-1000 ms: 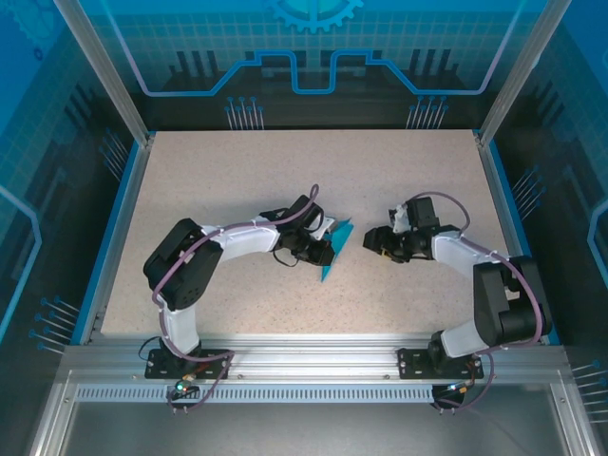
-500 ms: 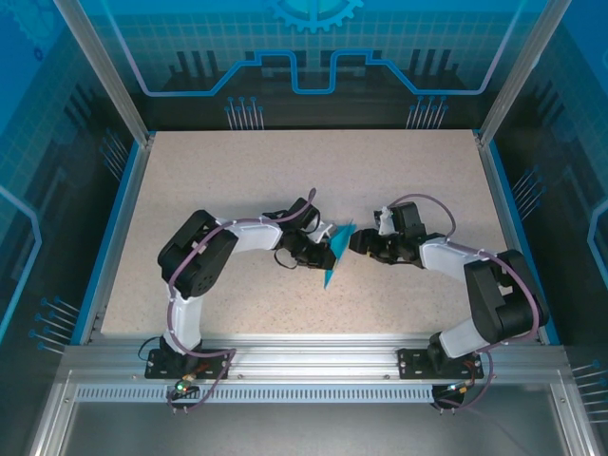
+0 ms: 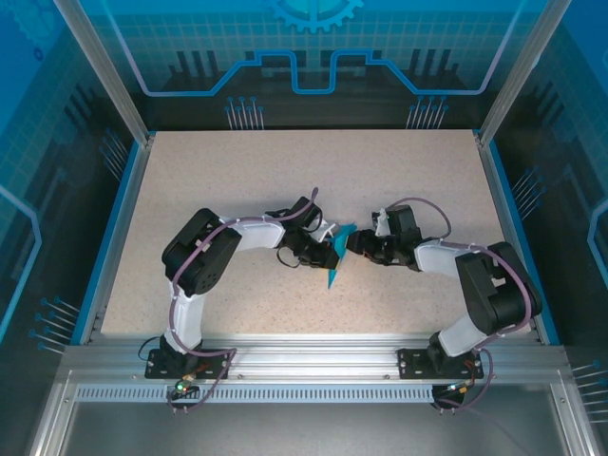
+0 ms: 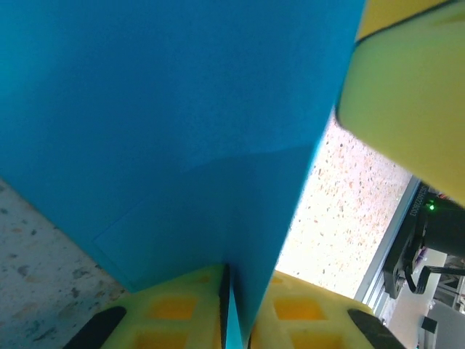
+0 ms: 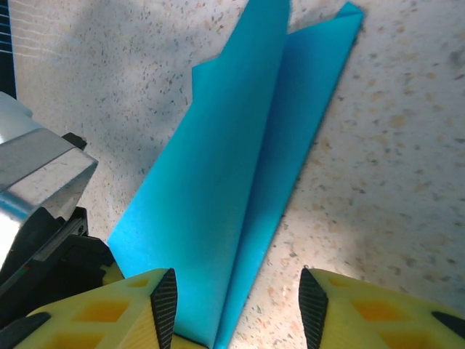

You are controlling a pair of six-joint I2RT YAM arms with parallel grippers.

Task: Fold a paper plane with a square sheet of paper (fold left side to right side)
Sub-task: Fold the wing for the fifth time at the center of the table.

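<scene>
Two pincers on one blue paper plane (image 3: 333, 264), roughly mid-table (image 3: 237, 171), a touch toward the table's near edge. Writing first: there's a bit of white print on a rail (image 4: 411, 205) at the table's edge in the left wrist view, way too small and skewed to read. The left pincer (image 4: 232, 309) is pressed together on the plane. Its yellow fingers (image 4: 174, 316) squeeze a folded edge that stands up between them, and the blue paper blocks most of that camera. The right pincer (image 5: 232, 313) is spread, one yellow finger on each side of the plane's near end, with a crease running down the paper's length. The paper overlaps the finger (image 5: 134, 309) on the left of that view, and I can't tell if they actually touch. From the top camera the plane is half hidden under both wrists, with just a thin point poking toward the table's near edge. Also a blurry yellow block (image 4: 407, 87) is cut off at a corner of the left wrist view, no clue what it belongs to
</scene>
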